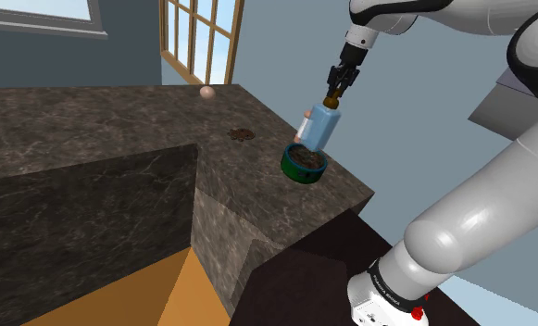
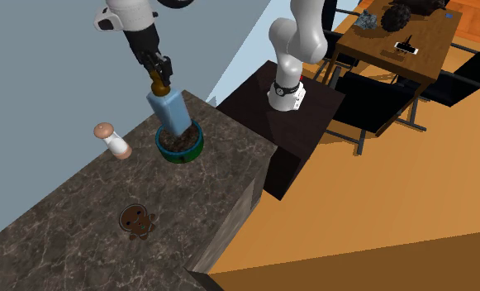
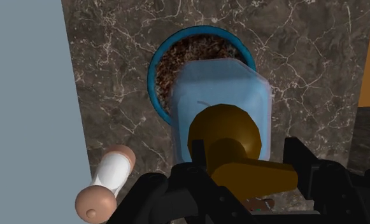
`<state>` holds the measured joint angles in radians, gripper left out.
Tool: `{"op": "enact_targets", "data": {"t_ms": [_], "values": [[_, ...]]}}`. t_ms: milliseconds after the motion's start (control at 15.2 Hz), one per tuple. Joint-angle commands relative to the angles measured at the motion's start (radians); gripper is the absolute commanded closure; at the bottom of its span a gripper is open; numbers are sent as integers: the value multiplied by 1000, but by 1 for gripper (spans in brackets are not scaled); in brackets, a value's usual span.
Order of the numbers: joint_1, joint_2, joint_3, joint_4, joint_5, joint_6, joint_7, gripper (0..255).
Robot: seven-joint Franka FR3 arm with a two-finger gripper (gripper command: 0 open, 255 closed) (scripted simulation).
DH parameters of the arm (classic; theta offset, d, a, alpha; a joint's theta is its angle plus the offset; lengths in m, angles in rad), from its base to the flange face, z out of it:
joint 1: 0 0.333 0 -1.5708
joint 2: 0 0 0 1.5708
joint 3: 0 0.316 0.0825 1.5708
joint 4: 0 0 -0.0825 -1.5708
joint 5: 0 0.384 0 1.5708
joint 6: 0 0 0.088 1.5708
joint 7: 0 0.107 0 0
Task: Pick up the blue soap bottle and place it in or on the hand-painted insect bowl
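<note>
Dark veined stone forms the bench [image 1: 118, 120], set against a blue-grey wall with a window [image 1: 197, 37] behind it.

Item under handling: the blue soap bottle [image 1: 320, 127] hangs from the gripper [image 1: 336, 94], clear of the bench top. It is upright, and its lower end is at the mouth of the bowl [image 1: 299, 172]. The bowl has a green outer wall, a blue rim and a speckled brown inside. Whether the bottle's base touches the inside cannot be confirmed from any view.

Grasp: the fingers [image 3: 307, 165] are clenched on the bottle's brown pump head [image 3: 225, 137], one on each side, with the body below. Judgement: holding it by the top keeps the black hand above the rim, so the base can enter the bowl unobstructed.

Alignment: in the wrist view the bottle covers much of the bowl's opening, so the two are lined up.

Other items: a white shaker with a tan cap [image 2: 112, 139] stands near the bowl, and a small brown figure [image 2: 135, 219] lies further along the bench. Both are apart from the bowl.

Assessment: transport looks nearly complete, and lowering and release are outstanding.
</note>
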<state>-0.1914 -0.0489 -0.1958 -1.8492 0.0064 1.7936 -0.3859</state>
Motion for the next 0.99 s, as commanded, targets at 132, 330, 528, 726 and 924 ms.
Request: {"op": "enact_targets", "data": {"t_ms": [132,330,528,726,924], "values": [[0,2,0,-52,0,55,0,255],[0,7,0,-87,1,94,-1,255],[0,11,-1,-111,2,123,-2,255],[0,11,-1,-111,2,123,-2,255],[0,11,-1,-111,2,123,-2,255]]}}
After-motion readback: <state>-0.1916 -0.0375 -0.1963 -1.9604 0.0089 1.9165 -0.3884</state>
